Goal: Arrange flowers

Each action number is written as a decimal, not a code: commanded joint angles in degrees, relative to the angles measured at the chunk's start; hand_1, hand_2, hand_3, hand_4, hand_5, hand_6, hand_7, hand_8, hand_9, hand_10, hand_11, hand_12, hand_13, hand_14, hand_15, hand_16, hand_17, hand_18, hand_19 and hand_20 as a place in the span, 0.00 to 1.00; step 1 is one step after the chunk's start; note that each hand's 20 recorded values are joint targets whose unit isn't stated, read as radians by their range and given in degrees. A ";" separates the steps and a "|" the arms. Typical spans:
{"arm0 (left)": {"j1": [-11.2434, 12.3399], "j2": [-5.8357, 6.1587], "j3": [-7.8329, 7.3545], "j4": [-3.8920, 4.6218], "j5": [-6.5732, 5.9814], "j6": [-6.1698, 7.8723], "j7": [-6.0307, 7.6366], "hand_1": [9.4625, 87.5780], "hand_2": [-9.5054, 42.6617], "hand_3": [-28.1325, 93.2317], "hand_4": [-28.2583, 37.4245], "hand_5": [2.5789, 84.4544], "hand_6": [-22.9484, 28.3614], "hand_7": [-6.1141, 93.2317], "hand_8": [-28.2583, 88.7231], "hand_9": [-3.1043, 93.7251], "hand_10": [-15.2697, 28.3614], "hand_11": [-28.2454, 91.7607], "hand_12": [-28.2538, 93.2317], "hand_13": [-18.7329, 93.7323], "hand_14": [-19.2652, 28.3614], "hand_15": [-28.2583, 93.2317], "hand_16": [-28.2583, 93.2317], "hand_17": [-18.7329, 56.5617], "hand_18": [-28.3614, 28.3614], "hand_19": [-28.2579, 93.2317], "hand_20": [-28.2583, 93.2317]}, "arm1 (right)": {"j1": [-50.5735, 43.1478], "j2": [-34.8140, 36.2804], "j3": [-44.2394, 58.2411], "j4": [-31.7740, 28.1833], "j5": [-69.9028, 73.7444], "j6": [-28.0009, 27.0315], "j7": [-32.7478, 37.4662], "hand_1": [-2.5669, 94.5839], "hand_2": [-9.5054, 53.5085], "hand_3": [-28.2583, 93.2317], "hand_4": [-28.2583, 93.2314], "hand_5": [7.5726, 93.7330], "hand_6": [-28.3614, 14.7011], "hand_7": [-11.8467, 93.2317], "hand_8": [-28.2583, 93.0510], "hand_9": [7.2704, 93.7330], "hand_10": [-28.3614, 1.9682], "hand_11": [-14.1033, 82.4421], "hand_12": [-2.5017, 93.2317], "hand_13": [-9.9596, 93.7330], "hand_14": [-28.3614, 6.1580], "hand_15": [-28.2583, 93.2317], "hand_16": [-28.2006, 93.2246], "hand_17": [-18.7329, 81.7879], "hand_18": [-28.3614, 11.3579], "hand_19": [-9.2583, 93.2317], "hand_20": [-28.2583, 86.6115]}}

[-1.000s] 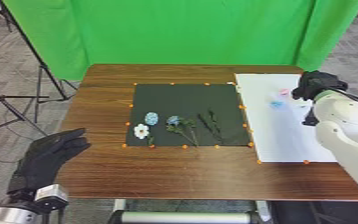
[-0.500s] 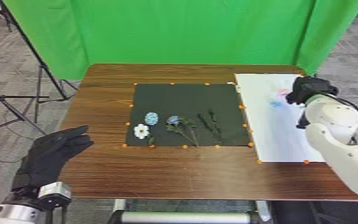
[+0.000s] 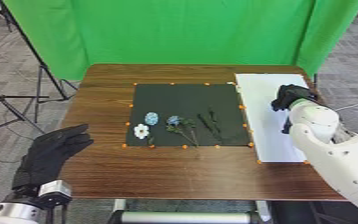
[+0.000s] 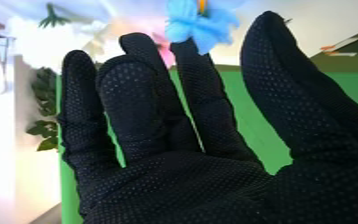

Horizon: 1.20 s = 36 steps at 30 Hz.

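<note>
"How's your right hand (image 4: 175, 185)?"
"Fingers loosely open, holding nothing, over the white sheet (image 3: 262, 117)."
"Risk?"
"The blue flower (image 4: 186, 25) is by your fingertips; closing early could nudge it into the pink flower (image 4: 166, 52) beyond."

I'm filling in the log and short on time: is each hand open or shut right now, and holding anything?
Left hand: open, holding nothing.
Right hand: open, nothing in its grasp, near a light blue flower.
</note>
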 commanded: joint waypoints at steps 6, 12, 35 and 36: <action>-0.46 -0.24 -0.09 0.60 0.08 -1.46 -1.15 0.27 0.24 0.88 0.20 0.62 0.76 0.21 0.16 0.49 0.87 0.60 0.32 0.43 0.98 0.76 0.12 0.13 0.87 0.72 0.35 | -0.68 -1.77 -4.00 1.87 -4.06 4.59 1.37 0.41 0.09 0.93 0.00 0.60 0.59 0.30 0.12 0.62 0.45 0.38 0.19 0.71 0.53 0.90 0.36 0.41 0.21 0.87 0.35; 0.00 -0.96 -0.07 0.47 0.17 -1.59 -1.35 0.27 0.24 0.88 0.20 0.62 0.76 0.21 0.16 0.49 0.87 0.60 0.32 0.43 0.98 0.76 0.12 0.13 0.87 0.72 0.35 | -0.54 -0.46 -6.97 2.60 -7.50 12.95 1.81 0.54 0.04 0.86 0.00 0.72 0.65 0.39 0.20 0.81 0.63 0.33 0.30 0.78 0.62 0.88 0.38 0.45 0.25 0.89 0.31; 0.81 -1.55 -0.62 -0.13 0.30 -1.13 -1.96 0.27 0.25 0.88 0.20 0.62 0.76 0.21 0.16 0.49 0.87 0.60 0.32 0.43 0.98 0.76 0.12 0.13 0.87 0.72 0.35 | 4.33 0.51 -12.11 -3.00 -6.72 20.10 -0.26 0.61 0.00 0.87 0.00 0.84 0.66 0.38 0.23 0.95 0.76 0.31 0.41 0.86 0.73 0.86 0.41 0.50 0.29 0.92 0.28; 0.88 -1.42 -0.63 -0.16 0.25 -1.06 -1.88 0.27 0.25 0.88 0.20 0.62 0.76 0.21 0.16 0.49 0.87 0.60 0.32 0.43 0.98 0.76 0.12 0.12 0.87 0.72 0.35 | 4.60 0.41 -12.34 -3.34 -6.45 20.12 -0.59 0.61 0.00 0.87 0.00 0.84 0.67 0.38 0.23 0.95 0.76 0.31 0.41 0.86 0.73 0.86 0.41 0.50 0.29 0.92 0.28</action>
